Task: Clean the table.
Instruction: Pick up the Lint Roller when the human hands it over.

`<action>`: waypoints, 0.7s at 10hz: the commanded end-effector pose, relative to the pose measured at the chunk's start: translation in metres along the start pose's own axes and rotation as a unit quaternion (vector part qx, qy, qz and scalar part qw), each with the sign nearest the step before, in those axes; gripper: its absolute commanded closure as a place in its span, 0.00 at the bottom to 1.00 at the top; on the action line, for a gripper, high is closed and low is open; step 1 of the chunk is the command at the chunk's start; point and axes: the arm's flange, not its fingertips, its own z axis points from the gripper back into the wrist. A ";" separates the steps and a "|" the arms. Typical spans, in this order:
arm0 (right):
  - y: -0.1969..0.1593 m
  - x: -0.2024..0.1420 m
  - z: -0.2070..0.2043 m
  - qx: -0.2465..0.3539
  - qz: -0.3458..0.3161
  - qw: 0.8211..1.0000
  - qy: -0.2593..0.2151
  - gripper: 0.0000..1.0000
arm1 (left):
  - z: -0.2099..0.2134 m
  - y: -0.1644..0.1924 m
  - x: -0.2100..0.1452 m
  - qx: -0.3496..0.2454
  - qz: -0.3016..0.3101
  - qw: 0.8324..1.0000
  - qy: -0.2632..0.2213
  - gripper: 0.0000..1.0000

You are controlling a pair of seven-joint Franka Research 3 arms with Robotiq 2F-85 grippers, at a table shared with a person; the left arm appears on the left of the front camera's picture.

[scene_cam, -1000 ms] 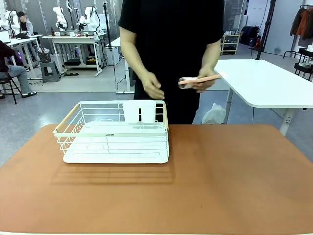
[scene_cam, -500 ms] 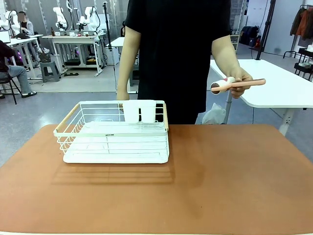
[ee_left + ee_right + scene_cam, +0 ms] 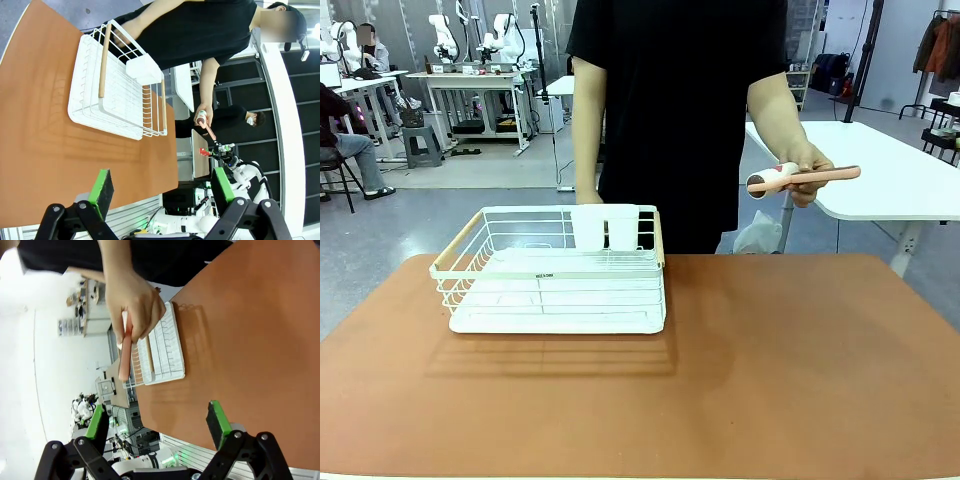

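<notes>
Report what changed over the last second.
The person's hand carried the pink-handled roller from in front of the torso out toward the robot's right, keeping hold of it. The other arm straightened down behind the white dish rack. Rack and table stayed put.

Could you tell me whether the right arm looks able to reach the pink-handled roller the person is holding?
Probably yes: the person's hand holds the pink-handled roller out in the air on the robot's right, with nothing between it and the open jaws.
</notes>
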 end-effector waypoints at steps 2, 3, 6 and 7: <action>0.031 -0.022 -0.055 -0.026 -0.050 0.997 -0.057 0.00 | 0.003 0.000 0.002 -0.010 -0.007 1.000 -0.001 0.00; 0.037 -0.029 -0.069 -0.032 -0.061 0.996 -0.053 0.00 | 0.003 0.000 0.002 -0.010 -0.007 1.000 -0.001 0.00; 0.056 -0.026 -0.105 -0.029 -0.073 0.994 -0.079 0.00 | 0.003 0.000 0.002 -0.010 -0.007 1.000 -0.001 0.00; 0.061 -0.029 -0.118 -0.030 -0.070 0.994 -0.081 0.00 | 0.003 0.000 0.002 -0.010 -0.007 1.000 -0.001 0.00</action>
